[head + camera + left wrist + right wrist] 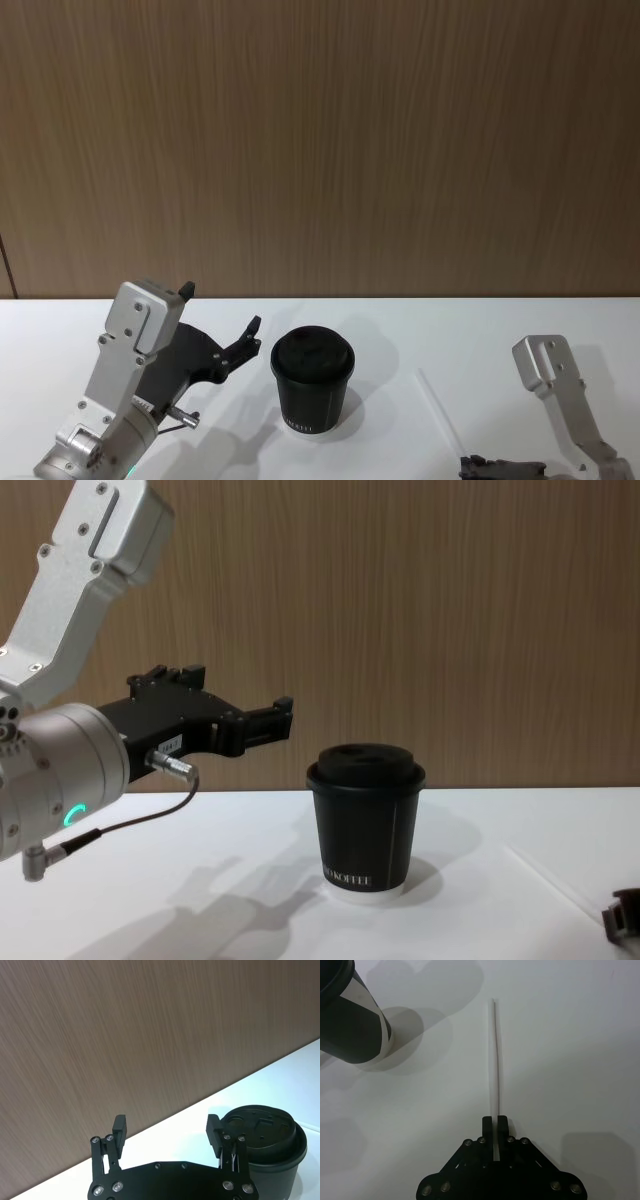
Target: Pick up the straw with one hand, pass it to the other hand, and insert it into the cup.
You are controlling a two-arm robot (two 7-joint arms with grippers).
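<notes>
**One straw, one cup, two tools: time to pick up**

Head view: One black cup (312,385) with its lid on stands on the white table (420,330). One thin white straw (440,408) lies on the table, near the cup on the robot's right. The left tool (218,312) hangs just beside the cup on the other side. The right tool (500,467) sits low at the near end of the straw.

Left wrist view: The left tool (166,1129) has its two fingers far apart, and nothing is between them. The cup (265,1160) is just beside one finger.

Right wrist view: The right tool (495,1124) has its fingers pressed together on the near end of the straw (497,1060). The rest of the straw points away, and it looks flat on the table. It is well apart from the cup (355,1025).

Chest view: The left tool (283,716) is up in the air beside the cup (365,820), higher than the lid. A bit of the right tool (625,920) peeks in at the low corner.

I think this is the first step, picking up. The straw is grabbed but does not look lifted yet. Next, the right tool needs to lift it and carry it over to the open left tool. The left tool must then close on it before the right one lets go.
</notes>
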